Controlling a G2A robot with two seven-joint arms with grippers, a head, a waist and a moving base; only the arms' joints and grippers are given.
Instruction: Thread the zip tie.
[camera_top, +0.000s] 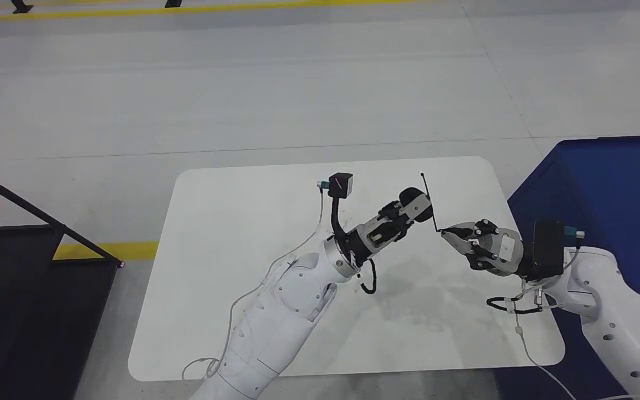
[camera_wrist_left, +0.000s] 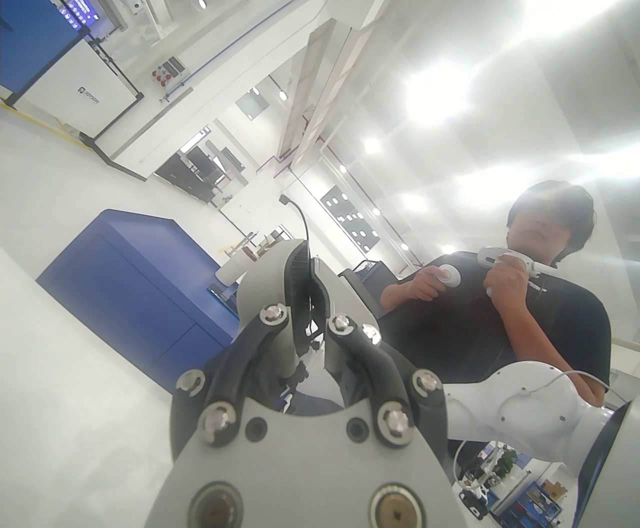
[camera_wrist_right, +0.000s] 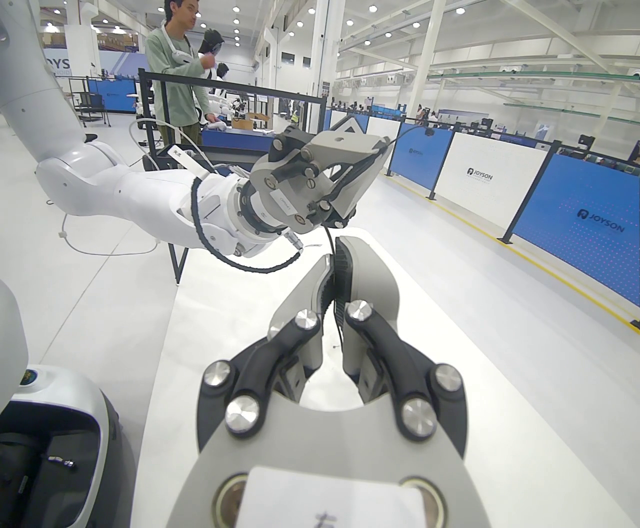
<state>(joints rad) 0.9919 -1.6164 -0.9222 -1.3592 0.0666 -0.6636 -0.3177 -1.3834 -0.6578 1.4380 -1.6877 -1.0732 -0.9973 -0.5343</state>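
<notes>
Left claw (camera_wrist_left: 306, 267) clamped shut on black zip tie (camera_wrist_left: 303, 227), right claw (camera_wrist_right: 334, 260) pinching the same tie, above white table (camera_top: 250, 250)

Black zip tie (camera_top: 428, 200), white table (camera_top: 230, 260), grey right pincer (camera_wrist_right: 334, 260), seemingly ribbed black pads (camera_wrist_right: 343, 272)

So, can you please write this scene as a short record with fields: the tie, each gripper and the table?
tie: thin black strip, held in the air, not yet a loop
left gripper: shut on the tie, head end sticking out past it
right gripper: shut on the other end of the tie
table: white, under both grippers
</notes>
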